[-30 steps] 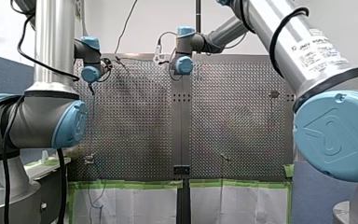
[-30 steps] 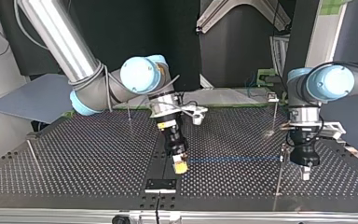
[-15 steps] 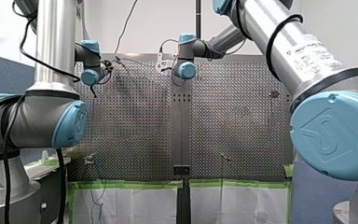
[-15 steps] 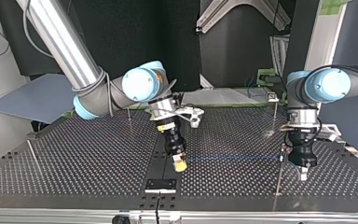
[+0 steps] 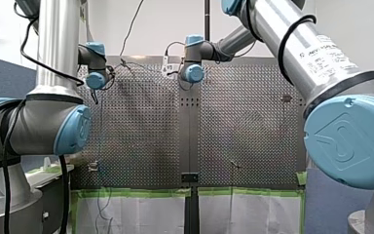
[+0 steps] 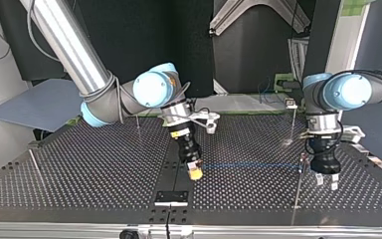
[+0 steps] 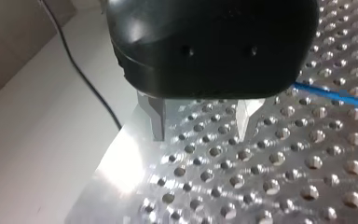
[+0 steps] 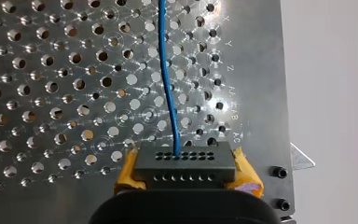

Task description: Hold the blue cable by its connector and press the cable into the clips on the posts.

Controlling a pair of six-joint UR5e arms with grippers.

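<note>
In the top view the blue cable [image 6: 248,166] runs level above the perforated table [image 6: 79,174], from my right gripper [image 6: 195,172] to a thin post [image 6: 299,186]. The right gripper's yellow pads [image 8: 244,171] are shut on the black connector [image 8: 185,161], and the blue cable [image 8: 168,79] leads straight ahead out of it. My left gripper [image 6: 327,181] hangs just beside the post at the cable's far end. Its metal fingers [image 7: 156,119] stand open with nothing between them. The blue cable [image 7: 335,95] passes to one side of them.
More thin posts stand on the table: one behind my left gripper with a clip on top [image 6: 291,104], one near the back middle [image 6: 138,122], one at the top view's left [image 6: 35,167]. A black plate [image 6: 171,197] lies at the near edge.
My left gripper's fingers have parted; they were together before. My right gripper, with the connector, has shifted slightly towards the top view's right and come down a little.
</note>
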